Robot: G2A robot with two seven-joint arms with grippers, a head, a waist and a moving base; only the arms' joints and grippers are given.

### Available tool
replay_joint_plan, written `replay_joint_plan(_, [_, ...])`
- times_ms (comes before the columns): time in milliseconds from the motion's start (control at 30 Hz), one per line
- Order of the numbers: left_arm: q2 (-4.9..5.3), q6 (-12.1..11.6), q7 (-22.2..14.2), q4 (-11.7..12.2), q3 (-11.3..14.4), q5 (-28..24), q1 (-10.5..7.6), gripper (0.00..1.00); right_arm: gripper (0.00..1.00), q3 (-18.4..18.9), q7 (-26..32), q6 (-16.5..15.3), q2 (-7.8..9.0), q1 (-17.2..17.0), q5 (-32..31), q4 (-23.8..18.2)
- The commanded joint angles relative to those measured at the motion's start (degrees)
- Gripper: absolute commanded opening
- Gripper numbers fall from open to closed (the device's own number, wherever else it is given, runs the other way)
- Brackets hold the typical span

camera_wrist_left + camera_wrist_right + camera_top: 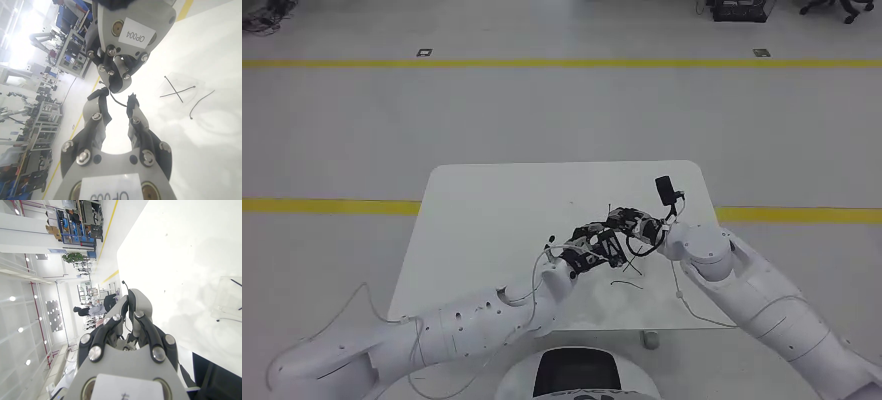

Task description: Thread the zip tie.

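Now we've got the right gripper [128, 295] clenched on the zip tie [123, 282], its head poking past the fingertips. Our left gripper [116, 97] sits released, tips either side of the tail, just right of the table's [492, 200] middle. Toward the near edge, two spare ties [176, 92] lie crossed on a clear sheet [196, 83], and another one [200, 103] curls beside it.

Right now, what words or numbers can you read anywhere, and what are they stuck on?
"OP004": white sticker on the right gripper.
Second sticker, on the left gripper: cut off at the picture's edge, cannot read it whole.
Anything printed in the room behind: too small.
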Motion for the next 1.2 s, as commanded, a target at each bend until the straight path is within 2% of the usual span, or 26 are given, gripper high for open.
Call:
replay_joint_plan(0, [0.01, 0.3, -0.1, 0.0, 0.0, 0.0, -0.07, 0.22, 0.00, 0.1, 0.2, 0.0, -0.09, -0.1, -0.1, 0.1])
replay_joint_plan(167, [0.04, 0.4, -0.4, 0.2, 0.0, 0.0, -0.36, 0.18, 0.00, 0.5, 0.6, 0.0, -0.33, -0.4, -0.4, 0.3])
replay_joint_plan(800, [0.09, 0.3, -0.1, 0.2, 0.0, 0.0, -0.43, 0.20, 0.00, 1.6, 1.5, 0.0, -1.17, -1.3, -3.3, -0.3])
replay_joint_plan(967, [0.00, 0.0, -0.2, 0.4, 0.0, 0.0, -0.43, 0.12, 0.00, 1.6, 1.6, 0.0, -1.44, -1.3, -3.7, -0.2])
replay_joint_plan(1000, [-0.02, -0.1, -0.2, 0.4, 0.0, 0.0, -0.45, 0.09, 0.00, 1.6, 1.7, 0.0, -1.49, -1.3, -3.8, -0.1])
replay_joint_plan(1033, [-0.04, -0.1, -0.3, 0.4, 0.0, 0.0, -0.46, 0.01, 0.00, 1.7, 1.8, 0.0, -1.53, -1.3, -3.9, -0.1])
replay_joint_plan(1167, [-0.09, -0.6, -0.6, 1.0, 0.0, 0.0, -0.69, 0.00, 0.00, 1.8, 2.1, 0.0, -1.68, -1.4, -4.3, -0.1])
